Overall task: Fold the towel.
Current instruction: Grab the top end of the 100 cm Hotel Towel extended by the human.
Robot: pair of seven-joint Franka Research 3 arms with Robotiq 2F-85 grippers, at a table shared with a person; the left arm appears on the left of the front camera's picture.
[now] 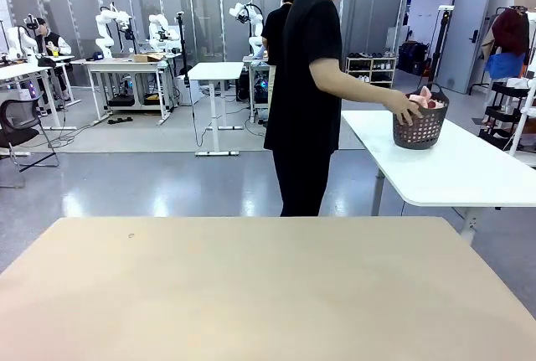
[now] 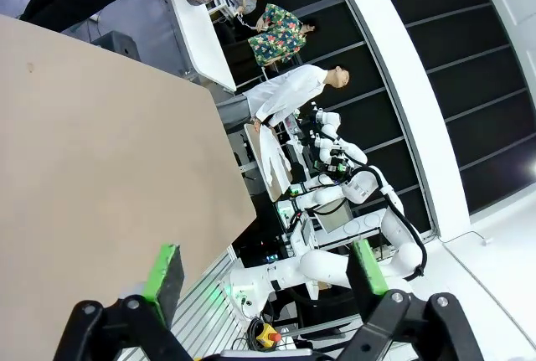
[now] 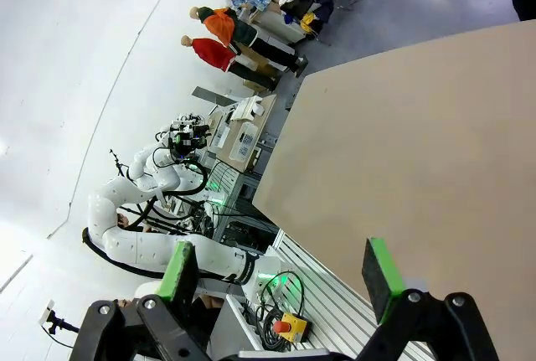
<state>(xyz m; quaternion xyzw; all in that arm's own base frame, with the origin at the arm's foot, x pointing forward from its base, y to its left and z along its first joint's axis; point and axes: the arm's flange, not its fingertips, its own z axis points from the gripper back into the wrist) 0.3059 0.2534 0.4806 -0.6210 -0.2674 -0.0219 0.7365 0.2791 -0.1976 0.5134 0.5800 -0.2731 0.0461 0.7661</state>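
Far white table (image 1: pixel 469 168), bunched salmon-pink towel (image 1: pixel 425 99)

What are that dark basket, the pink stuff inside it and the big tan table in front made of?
Basket: probably moulded plastic, dark and matte, its wall pierced by regular rows of holes. Pink towel: soft cloth, judging by its bunched folds; too small to tell the weave. Tan table: likely a wood-look laminate board, smooth, flat and matte.

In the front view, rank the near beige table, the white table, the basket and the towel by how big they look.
1. Beige table, though it is nearest the camera.
2. White table.
3. Dark perforated basket.
4. Pink towel, mostly hidden in the basket, so its rank is unsure.
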